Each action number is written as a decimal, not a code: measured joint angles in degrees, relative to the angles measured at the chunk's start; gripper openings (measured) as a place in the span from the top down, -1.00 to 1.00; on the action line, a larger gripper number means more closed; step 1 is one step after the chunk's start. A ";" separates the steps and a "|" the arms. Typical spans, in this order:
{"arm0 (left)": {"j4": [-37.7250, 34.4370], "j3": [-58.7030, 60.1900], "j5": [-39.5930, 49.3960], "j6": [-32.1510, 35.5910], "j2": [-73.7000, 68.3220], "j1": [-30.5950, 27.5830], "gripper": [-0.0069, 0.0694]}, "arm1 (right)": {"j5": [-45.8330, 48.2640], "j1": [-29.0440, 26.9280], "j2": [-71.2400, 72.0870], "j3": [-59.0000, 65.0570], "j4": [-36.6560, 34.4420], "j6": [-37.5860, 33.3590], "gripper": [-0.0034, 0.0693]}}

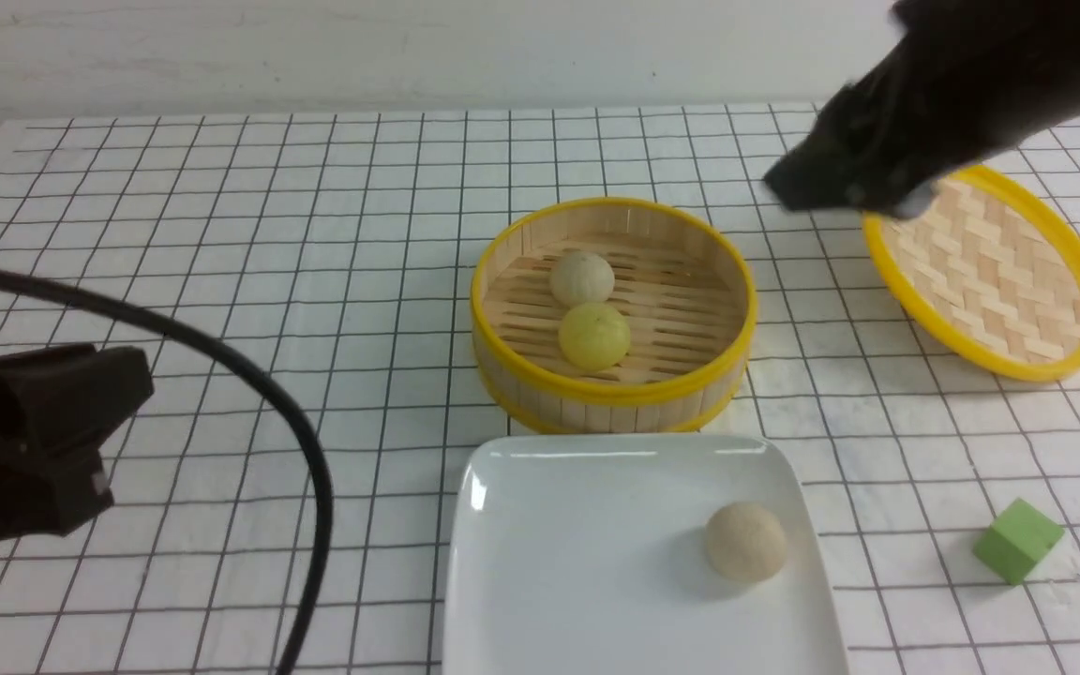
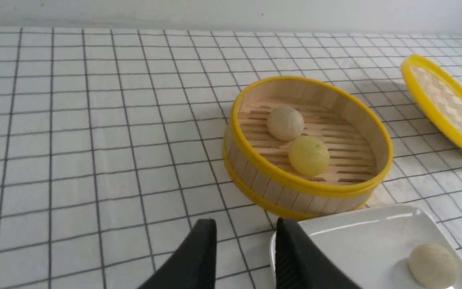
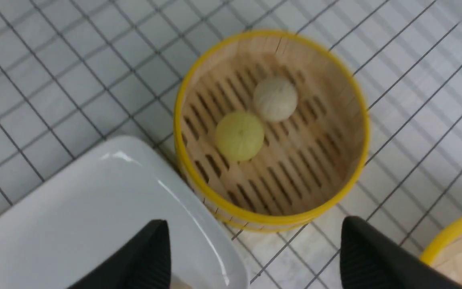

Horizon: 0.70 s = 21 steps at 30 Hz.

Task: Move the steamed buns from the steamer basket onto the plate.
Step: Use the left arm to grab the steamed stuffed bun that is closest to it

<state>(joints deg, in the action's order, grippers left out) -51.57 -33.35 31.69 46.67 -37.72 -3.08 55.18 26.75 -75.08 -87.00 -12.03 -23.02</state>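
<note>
**Hand state.** Right gripper (image 3: 255, 226): jaws fully apart, nothing between them, held above the table. Left gripper (image 2: 246, 224): jaws parted with a clear gap, empty, held above the table, off to the left of the plate.

**Away from the right gripper.** The plate (image 3: 94, 208) lies well clear of the fingers. One off-white bun (image 1: 744, 541) rests on it, on the side towards the green cube (image 1: 1018, 539).

**Just ahead of the fingertips.** The steamer basket (image 3: 183, 104) stands just beside the plate edge. Two buns sit on its slatted floor:
- The pale yellow bun (image 3: 240, 135) is closer to the hand.
- The second off-white bun (image 3: 275, 99) is directly behind it, touching or nearly so.

**Handling (judgement).**
- The buns are probably light and soft, so firm closure would dent them. Close only until the bun is held.
- The matte skin should give good friction.
- The round shape will roll if it is dropped from a height.
- Take the yellow bun first.
- Descend vertically inside the deep wall.
- Grip across the widest part at mid-height.
- Place the fingers on the two free flanks, not in the seam between the buns.

**To the side.** The woven lid (image 1: 990, 272) lies off to the side of the gripper, outside the transfer path
</note>
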 joint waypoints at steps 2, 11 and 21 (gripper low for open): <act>-4.38 0.00 -0.06 4.90 -1.02 0.00 0.18 | 0.87 0.00 4.02 -0.14 0.00 0.69 -0.57; -33.39 -3.88 10.10 35.47 -14.64 0.00 0.18 | 6.87 0.00 31.48 2.65 2.27 6.50 -0.57; -13.76 -26.99 24.96 23.12 -32.41 0.00 0.18 | 9.29 0.00 47.97 17.93 9.10 17.67 -0.57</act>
<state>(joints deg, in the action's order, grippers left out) -65.34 -60.34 56.64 69.79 -70.13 -3.08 64.47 26.75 -27.11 -69.07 -2.93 -5.35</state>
